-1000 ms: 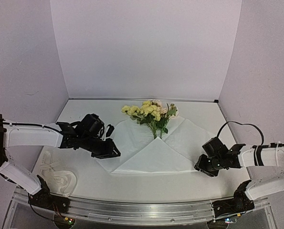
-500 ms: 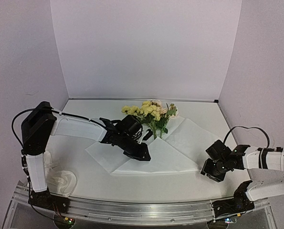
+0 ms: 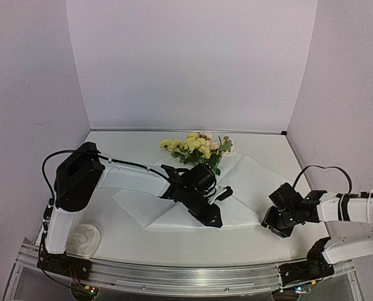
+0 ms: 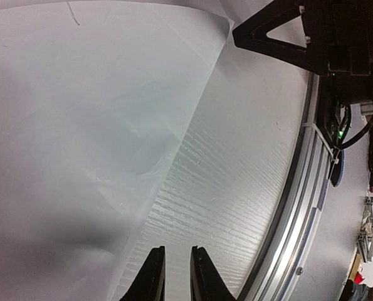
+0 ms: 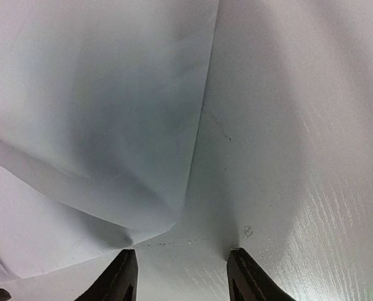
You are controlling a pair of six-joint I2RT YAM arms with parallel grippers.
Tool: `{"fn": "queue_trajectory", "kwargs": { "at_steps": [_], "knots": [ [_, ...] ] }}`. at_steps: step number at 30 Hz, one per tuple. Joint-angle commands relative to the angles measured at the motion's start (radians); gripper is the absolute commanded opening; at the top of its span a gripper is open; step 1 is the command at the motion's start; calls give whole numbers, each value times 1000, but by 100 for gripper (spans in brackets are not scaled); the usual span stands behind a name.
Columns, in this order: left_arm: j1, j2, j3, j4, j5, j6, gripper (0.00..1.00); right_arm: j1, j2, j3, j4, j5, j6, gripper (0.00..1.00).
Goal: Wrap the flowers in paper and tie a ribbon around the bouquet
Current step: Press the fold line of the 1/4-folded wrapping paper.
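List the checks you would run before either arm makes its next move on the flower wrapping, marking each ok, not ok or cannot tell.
1. Left gripper empty: ok, jaws barely apart over bare table beside the paper.
2. Right gripper open and empty: ok.
3. Paper corner lies just ahead of the right gripper: ok.
4. Flowers lying on the paper: ok.
5. Paper rolled into a cone: not ok, it lies folded flat.
6. Ribbon free to pick up: cannot tell, the left arm partly hides it.
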Motion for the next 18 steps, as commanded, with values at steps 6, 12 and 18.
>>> {"fn": "queue_trajectory", "kwargs": {
  "at_steps": [6,12,18],
  "knots": [
    [9,76,96,-33,-63,65,15,-3,26,-18,60,-7,39,49],
    [10,89,87,-21,-81,55,14,-4,47,-25,102,-18,52,48],
    [11,86,73,-12,-80,47,14,-3,59,-46,151,-9,67,43]
  ]
}}
